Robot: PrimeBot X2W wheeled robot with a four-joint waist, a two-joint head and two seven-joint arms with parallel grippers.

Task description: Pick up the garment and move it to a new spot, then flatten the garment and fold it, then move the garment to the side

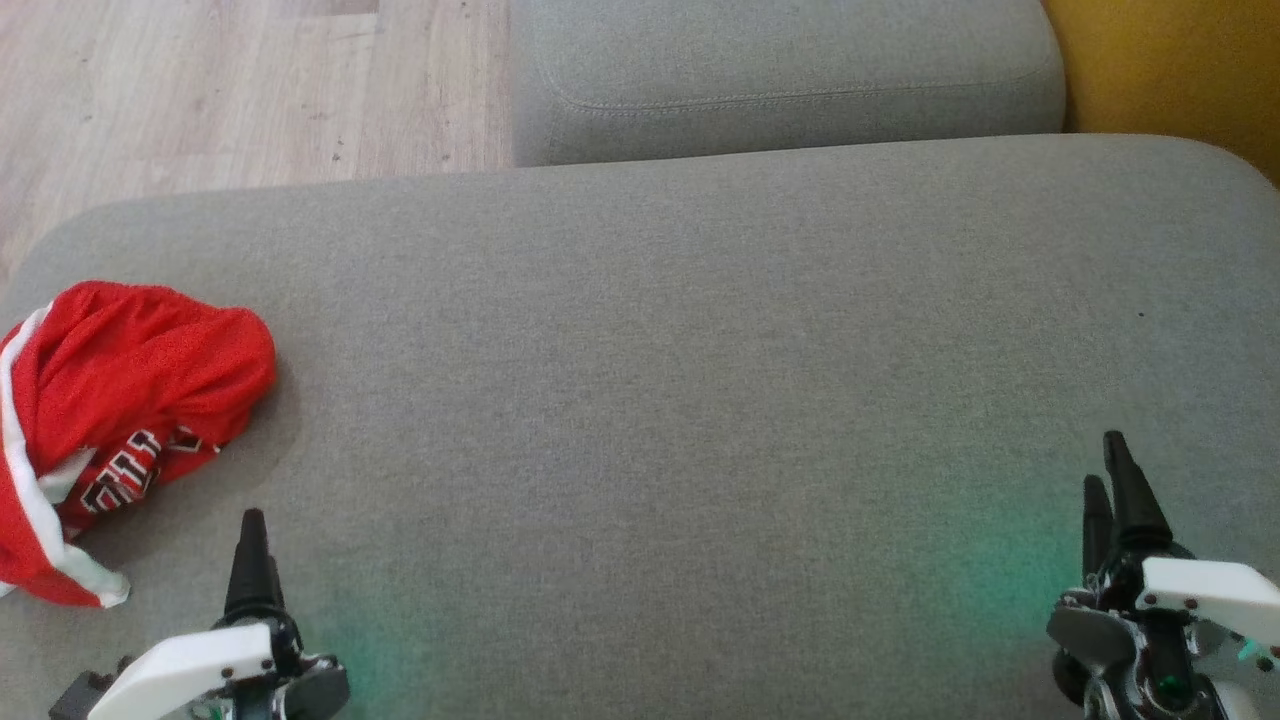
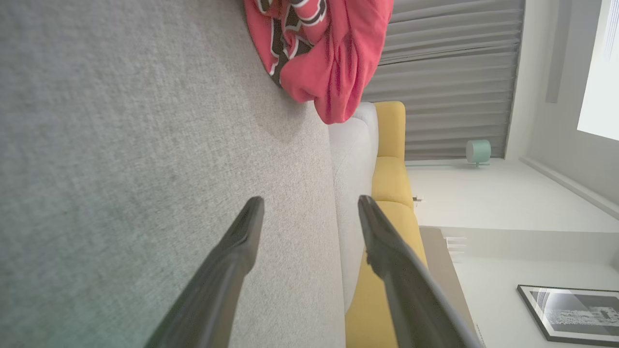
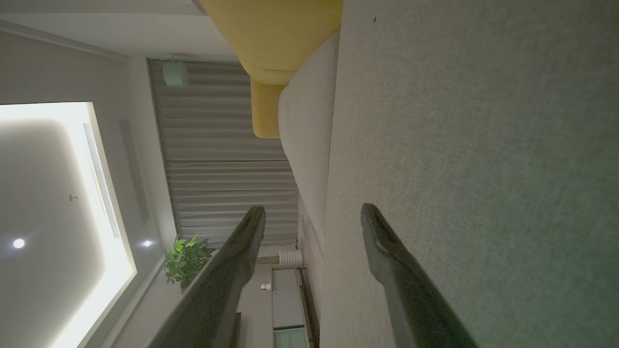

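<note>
A red garment (image 1: 110,420) with white trim and dark lettering lies crumpled at the left edge of the grey cushion (image 1: 680,380). In the left wrist view the garment (image 2: 324,53) bulges at the top, well beyond the fingertips. My left gripper (image 1: 252,540) hovers near the front left, just right of the garment's lower end and apart from it. Its fingers (image 2: 242,241) stand open with nothing between them. My right gripper (image 1: 1110,475) rests at the front right, far from the garment, its fingers (image 3: 382,237) open and holding nothing.
A second grey cushion (image 1: 790,70) adjoins the far side. Yellow upholstery (image 1: 1170,70) rises at the back right. Wooden floor (image 1: 220,90) lies beyond the far left edge. A wide bare stretch of cushion spreads between the two grippers.
</note>
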